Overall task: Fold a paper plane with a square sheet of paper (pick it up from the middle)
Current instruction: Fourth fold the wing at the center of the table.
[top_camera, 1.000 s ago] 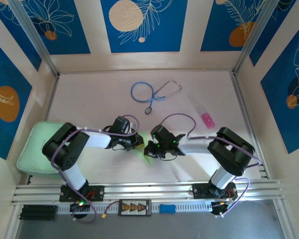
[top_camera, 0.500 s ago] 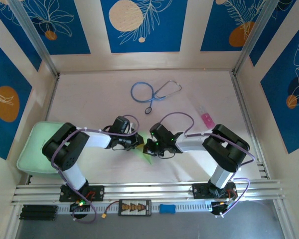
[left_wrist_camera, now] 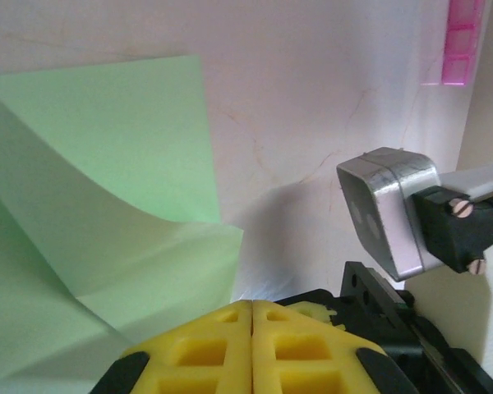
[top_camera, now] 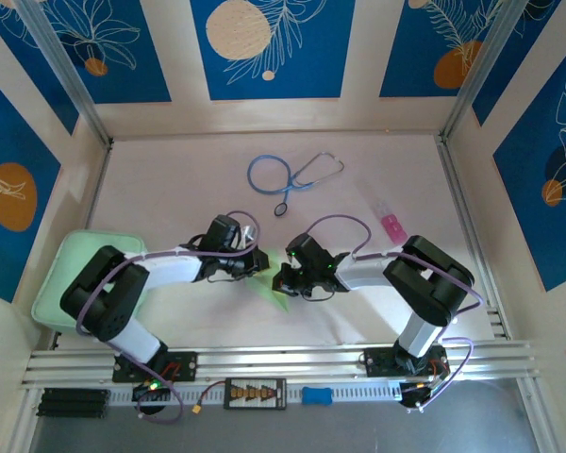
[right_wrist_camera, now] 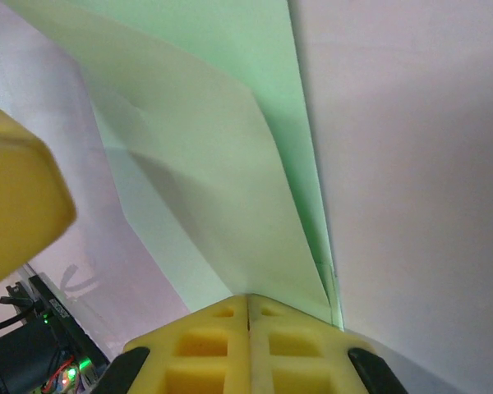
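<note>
Right gripper (right_wrist_camera: 248,300) is pinching the creased green sheet (right_wrist_camera: 205,172) with jaws fully closed — left gripper (left_wrist_camera: 252,305) is sitting closed at its edge, can't tell if it's gripping.

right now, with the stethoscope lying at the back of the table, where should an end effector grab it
Probably the stethoscope by its blue tubing loop, from straight above, jaws across the tube: it lies flat on the table, and the thin tube has bare surface either side.

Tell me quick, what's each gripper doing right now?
Left gripper: closed beside the sheet of paper; grip cannot be told.
Right gripper: closed on the sheet of paper.
</note>
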Robot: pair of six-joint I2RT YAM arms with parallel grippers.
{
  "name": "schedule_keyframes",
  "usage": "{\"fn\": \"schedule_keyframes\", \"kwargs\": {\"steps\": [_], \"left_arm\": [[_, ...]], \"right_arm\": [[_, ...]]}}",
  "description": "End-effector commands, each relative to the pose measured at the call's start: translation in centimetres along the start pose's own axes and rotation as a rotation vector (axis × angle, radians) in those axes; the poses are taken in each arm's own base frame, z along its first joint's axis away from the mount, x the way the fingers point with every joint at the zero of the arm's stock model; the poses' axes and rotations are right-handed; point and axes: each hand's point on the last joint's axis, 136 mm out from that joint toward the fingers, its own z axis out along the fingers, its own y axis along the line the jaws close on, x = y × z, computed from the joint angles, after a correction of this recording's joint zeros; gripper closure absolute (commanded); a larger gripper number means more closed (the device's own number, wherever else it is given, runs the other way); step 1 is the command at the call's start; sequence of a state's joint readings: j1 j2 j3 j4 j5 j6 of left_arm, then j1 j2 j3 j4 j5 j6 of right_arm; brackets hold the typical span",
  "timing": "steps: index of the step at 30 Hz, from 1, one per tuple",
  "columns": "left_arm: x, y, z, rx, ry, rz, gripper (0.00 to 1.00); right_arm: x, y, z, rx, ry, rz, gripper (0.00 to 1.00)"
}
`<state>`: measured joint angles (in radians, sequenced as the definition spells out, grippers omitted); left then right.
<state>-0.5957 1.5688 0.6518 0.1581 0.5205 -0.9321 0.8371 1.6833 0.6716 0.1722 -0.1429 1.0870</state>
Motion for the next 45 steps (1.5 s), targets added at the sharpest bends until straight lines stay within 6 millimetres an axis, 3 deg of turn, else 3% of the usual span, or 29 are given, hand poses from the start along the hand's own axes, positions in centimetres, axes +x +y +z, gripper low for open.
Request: {"fn": "schedule_keyframes", "kwargs": {"steps": [1, 7, 13, 18, 30, 37, 45], "left_arm": [[1.2, 0.9, 0.8, -0.022, 0.059, -0.011, 0.92], [0.7, 1.9, 2.2, -0.059, 0.064, -0.023, 0.92], [-0.8, 5.3, 2.5, -0.188, 0.04, -0.05, 0.92], [-2.8, 6.9, 1.6, -0.209, 0.012, -0.078, 0.92], [-8.1, 7.6, -0.6, -0.201, -0.064, -0.101, 0.91], [-9.8, 9.0, -1.8, -0.22, -0.087, -0.131, 0.91], [-10.4, 4.4, -5.2, -0.145, -0.156, -0.082, 0.9]], "right_arm": [[1.5, -3.4, 0.4, 0.097, 0.048, 0.061, 0.98], [1.8, -3.6, 0.4, 0.092, 0.058, 0.058, 0.98], [2.4, -4.5, 0.2, 0.111, 0.074, 0.061, 0.98], [2.7, -5.0, 0.2, 0.129, 0.08, 0.062, 0.99], [3.1, -5.3, 0.3, 0.136, 0.105, 0.049, 1.0], [3.1, -5.1, 0.3, 0.128, 0.109, 0.04, 1.0], [3.2, -4.5, -0.1, 0.09, 0.143, 0.007, 0.99]]}}
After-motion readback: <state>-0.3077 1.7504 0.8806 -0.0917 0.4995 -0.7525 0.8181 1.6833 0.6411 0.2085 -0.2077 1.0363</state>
